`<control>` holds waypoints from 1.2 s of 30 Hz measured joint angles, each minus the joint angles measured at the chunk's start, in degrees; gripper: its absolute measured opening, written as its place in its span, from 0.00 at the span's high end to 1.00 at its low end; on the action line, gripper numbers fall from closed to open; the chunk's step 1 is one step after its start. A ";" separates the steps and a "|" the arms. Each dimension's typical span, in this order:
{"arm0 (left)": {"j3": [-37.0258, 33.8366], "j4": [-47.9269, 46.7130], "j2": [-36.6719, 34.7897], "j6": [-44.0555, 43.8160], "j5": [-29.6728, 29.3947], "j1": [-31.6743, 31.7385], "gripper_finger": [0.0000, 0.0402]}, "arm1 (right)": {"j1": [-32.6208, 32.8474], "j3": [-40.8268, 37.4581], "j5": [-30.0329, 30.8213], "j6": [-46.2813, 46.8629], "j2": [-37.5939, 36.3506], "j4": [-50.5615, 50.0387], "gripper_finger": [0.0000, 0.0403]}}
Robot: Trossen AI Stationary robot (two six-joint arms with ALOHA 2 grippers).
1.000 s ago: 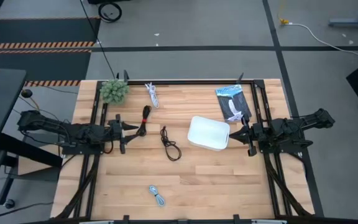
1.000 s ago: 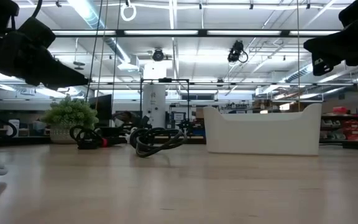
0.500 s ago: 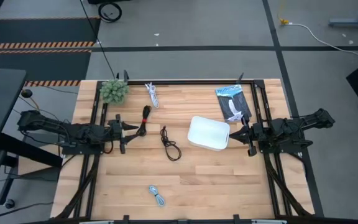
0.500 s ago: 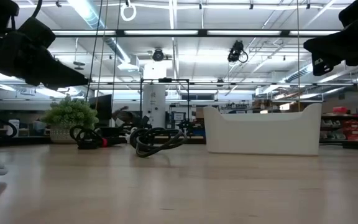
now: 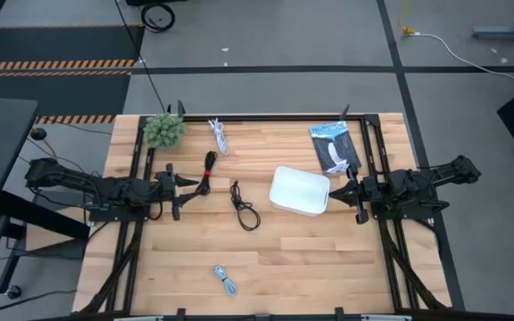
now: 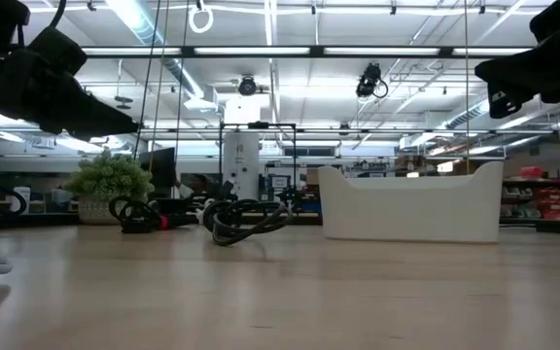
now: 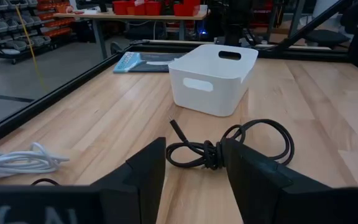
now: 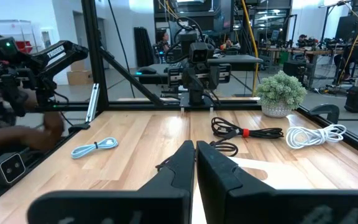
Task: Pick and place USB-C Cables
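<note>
Four USB-C cables lie on the wooden table. The white cable [image 5: 219, 134] is near the far edge, and the black one with a red band [image 5: 208, 171] is just beyond my left gripper [image 5: 178, 192]. The plain black cable [image 5: 244, 207] [image 7: 229, 146] sits mid-table, and the blue-grey cable [image 5: 225, 280] [image 8: 95, 148] lies near the near edge. My left gripper [image 7: 194, 168] is open above the table, pointing toward the plain black cable. My right gripper [image 5: 353, 192] [image 8: 194, 163] is shut, hovering at the right side of the white tray [image 5: 300, 190].
A small potted plant [image 5: 163, 129] stands at the far left corner. A flat black packet with a blue label [image 5: 335, 147] lies at the far right. Black frame rails run along the table's left, right and far edges. A person's hand [image 8: 39, 134] shows beyond the table.
</note>
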 joint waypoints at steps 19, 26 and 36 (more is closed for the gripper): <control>-0.01 0.01 -0.01 -0.02 -0.01 0.02 0.57 | -0.02 0.00 0.00 0.00 -0.01 0.00 0.94; 0.01 0.00 -0.01 -0.02 0.02 0.01 0.57 | 0.00 0.00 -0.01 0.01 0.01 -0.02 0.94; 0.01 -0.01 0.00 -0.02 -0.01 0.01 0.57 | -0.02 0.00 0.05 -4.54 0.01 6.75 0.94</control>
